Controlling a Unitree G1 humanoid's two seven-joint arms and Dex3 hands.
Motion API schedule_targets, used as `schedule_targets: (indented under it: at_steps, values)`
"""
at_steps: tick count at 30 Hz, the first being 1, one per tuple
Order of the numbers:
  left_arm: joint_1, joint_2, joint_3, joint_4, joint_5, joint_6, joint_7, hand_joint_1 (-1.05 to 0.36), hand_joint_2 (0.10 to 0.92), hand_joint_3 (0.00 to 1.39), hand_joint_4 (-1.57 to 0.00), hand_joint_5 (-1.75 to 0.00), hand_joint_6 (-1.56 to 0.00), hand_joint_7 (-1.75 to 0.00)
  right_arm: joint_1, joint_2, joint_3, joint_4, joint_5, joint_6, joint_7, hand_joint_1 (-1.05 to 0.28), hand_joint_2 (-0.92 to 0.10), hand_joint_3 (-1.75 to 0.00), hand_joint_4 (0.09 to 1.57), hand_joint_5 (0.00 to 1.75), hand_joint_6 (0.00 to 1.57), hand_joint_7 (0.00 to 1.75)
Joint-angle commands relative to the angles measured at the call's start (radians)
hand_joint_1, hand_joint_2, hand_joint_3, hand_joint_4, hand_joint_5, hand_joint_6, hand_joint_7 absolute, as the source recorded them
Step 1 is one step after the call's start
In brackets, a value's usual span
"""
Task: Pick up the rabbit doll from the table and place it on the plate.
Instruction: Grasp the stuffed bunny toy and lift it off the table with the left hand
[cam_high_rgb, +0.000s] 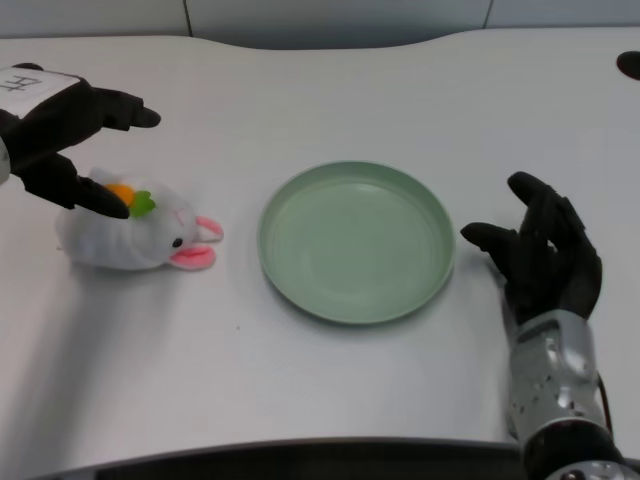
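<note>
White rabbit doll (135, 232) lies partly hidden under the spread, empty left hand (62, 140); plate (356, 243) beside it.

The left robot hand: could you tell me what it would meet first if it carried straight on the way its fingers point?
Probably nothing: the left robot hand points right, above the white rabbit doll.

White rabbit doll (130, 232) with pink ears and an orange carrot; pale green plate (356, 241); white table (350, 390).
</note>
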Motion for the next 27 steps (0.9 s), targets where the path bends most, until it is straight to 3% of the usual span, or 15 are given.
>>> schedule_targets:
  at_steps: [1,3,7,10,14,20,27]
  values:
    - [-0.029,0.012,-0.023,0.038,0.018,-0.012,-0.014,-0.85,0.895,0.01,-0.12,-0.42,-0.33,0.0,-0.006,0.01,-0.011,-0.013,0.016,0.023,-0.017,-0.35,-0.92,-0.47,0.69,1.34,0.62,1.0]
    - [-0.041,0.008,-0.039,0.073,0.034,-0.024,-0.01,-0.85,0.886,0.0,-0.13,-0.43,-0.34,-0.01,-0.005,0.012,-0.013,-0.019,0.016,0.026,-0.025,-0.35,-0.92,-0.45,0.68,1.35,0.6,1.0]
    - [-0.069,0.0,-0.072,0.127,0.067,-0.027,-0.014,-0.86,0.87,0.0,-0.14,-0.44,-0.34,-0.01,-0.001,0.011,-0.015,-0.029,0.02,0.028,-0.013,-0.34,-0.92,-0.44,0.68,1.37,0.61,1.01]
    - [-0.09,-0.009,-0.098,0.166,0.084,-0.02,-0.028,-0.86,0.854,0.0,-0.12,-0.42,-0.32,0.0,0.0,0.011,-0.017,-0.037,0.022,0.039,-0.019,-0.35,-0.92,-0.42,0.72,1.35,0.62,1.01]
    - [-0.1,-0.026,-0.141,0.223,0.123,-0.036,0.004,-0.88,0.837,0.0,-0.09,-0.37,-0.25,0.0,0.006,0.01,-0.015,-0.045,0.019,0.041,-0.014,-0.35,-0.92,-0.43,0.71,1.33,0.62,1.01]
    - [-0.153,-0.078,-0.2,0.353,0.179,-0.042,0.065,-0.97,0.867,0.01,0.0,-0.13,-0.04,-0.01,0.009,0.012,-0.018,-0.052,0.022,0.046,-0.013,-0.34,-0.92,-0.41,0.7,1.34,0.61,1.01]
    - [-0.244,-0.177,-0.278,0.557,0.241,-0.056,0.197,-1.01,0.872,0.0,0.0,-0.03,-0.02,-0.01,0.006,0.004,-0.021,-0.045,0.023,0.05,-0.01,-0.35,-0.92,-0.42,0.73,1.34,0.61,1.0]
